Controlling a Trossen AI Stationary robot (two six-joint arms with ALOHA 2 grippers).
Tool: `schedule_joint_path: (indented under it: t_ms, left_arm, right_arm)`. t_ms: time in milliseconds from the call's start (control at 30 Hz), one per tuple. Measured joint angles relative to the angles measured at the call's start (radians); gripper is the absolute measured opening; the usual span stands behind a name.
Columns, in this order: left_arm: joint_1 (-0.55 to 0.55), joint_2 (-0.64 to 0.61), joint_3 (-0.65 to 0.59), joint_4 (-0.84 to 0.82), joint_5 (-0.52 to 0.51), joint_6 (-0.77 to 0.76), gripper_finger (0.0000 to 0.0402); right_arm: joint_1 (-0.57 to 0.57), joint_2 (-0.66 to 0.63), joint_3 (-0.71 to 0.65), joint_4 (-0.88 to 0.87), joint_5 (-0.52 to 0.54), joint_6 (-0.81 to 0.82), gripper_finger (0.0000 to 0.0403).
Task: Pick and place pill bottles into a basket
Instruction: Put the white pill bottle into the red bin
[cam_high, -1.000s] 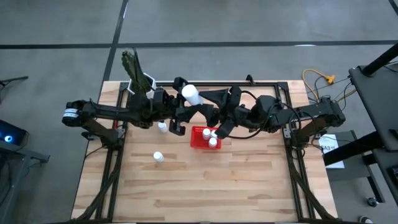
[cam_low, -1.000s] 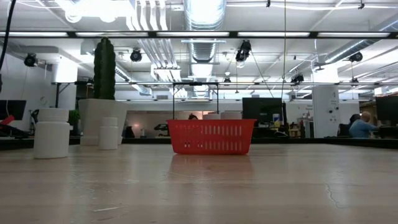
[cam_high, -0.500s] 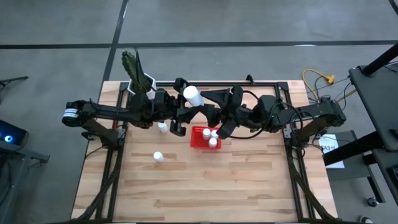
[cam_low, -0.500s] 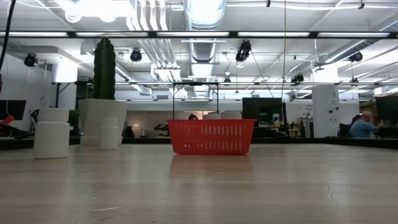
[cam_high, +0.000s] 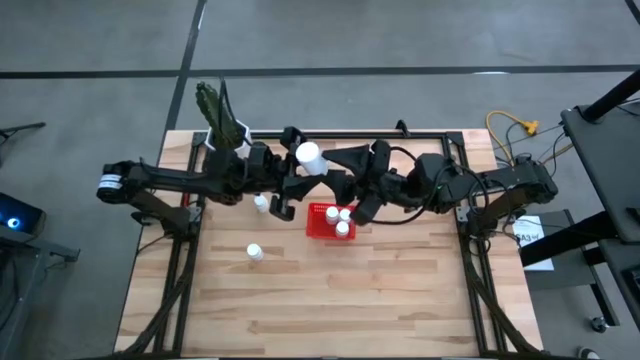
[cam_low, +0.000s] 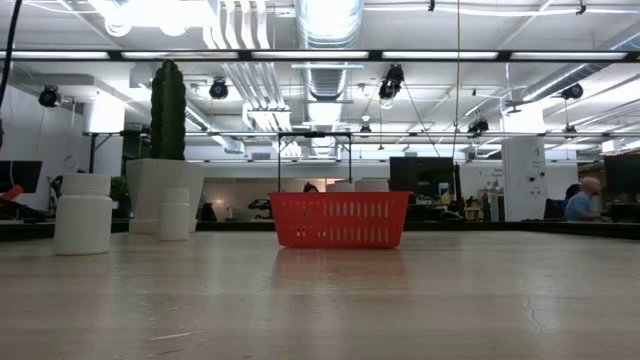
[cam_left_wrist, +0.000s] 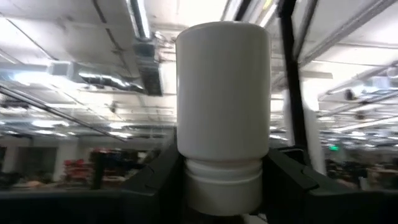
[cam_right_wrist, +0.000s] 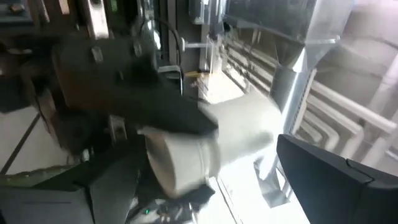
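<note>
Above the desk's (cam_high: 330, 300) far edge, left end effector (cam_high: 300, 165) is grasping a pill bottle (cam_high: 308, 155) cap-down, unlabelled in its wrist view (cam_left_wrist: 222, 112); the low view misses it. Right end effector's (cam_high: 352, 190) grip: cannot tell.

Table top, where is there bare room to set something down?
The table is bare across its near half, below the lone pill bottle, and right of the basket. It is crowded at the far edge, where both arms, the basket and the cactus pot sit.

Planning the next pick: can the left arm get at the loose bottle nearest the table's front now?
Probably not yet. The left gripper is shut on a pill bottle raised behind the basket. The loose bottle itself stands in open wood, unobstructed.
</note>
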Motion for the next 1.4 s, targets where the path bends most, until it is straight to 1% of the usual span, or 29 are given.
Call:
schedule_joint_path:
  t_ms: [67,267,433,567,933,1000,1400]
  left_arm:
    - [0.0,-0.006,0.001,-0.025,0.029,-0.02,0.0148]
    - [0.0,-0.008,0.002,-0.056,0.035,-0.005,0.0148]
    - [-0.001,-0.019,0.0,-0.115,0.038,0.0,0.0148]
    - [0.0,-0.036,0.0,-0.195,0.019,0.01,0.0148]
    - [-0.002,-0.052,0.002,-0.301,-0.001,0.003,0.0148]
    - [-0.002,-0.052,0.002,-0.317,-0.006,0.003,0.0148]
    - [-0.002,-0.05,0.004,-0.395,-0.025,-0.003,0.0148]
  right_arm:
    - [0.0,-0.001,0.0,0.012,0.027,0.002,0.0352]
    - [0.018,-0.009,-0.001,-0.007,0.052,0.003,0.0352]
    - [0.045,-0.012,-0.001,-0.051,0.147,0.001,0.0352]
    - [0.06,-0.026,0.0,-0.106,0.195,0.001,0.0352]
    - [0.11,-0.062,-0.001,-0.21,0.218,0.012,0.0352]
    - [0.113,-0.063,-0.001,-0.216,0.23,0.011,0.0352]
    - [0.118,-0.057,-0.001,-0.238,0.224,0.001,0.0352]
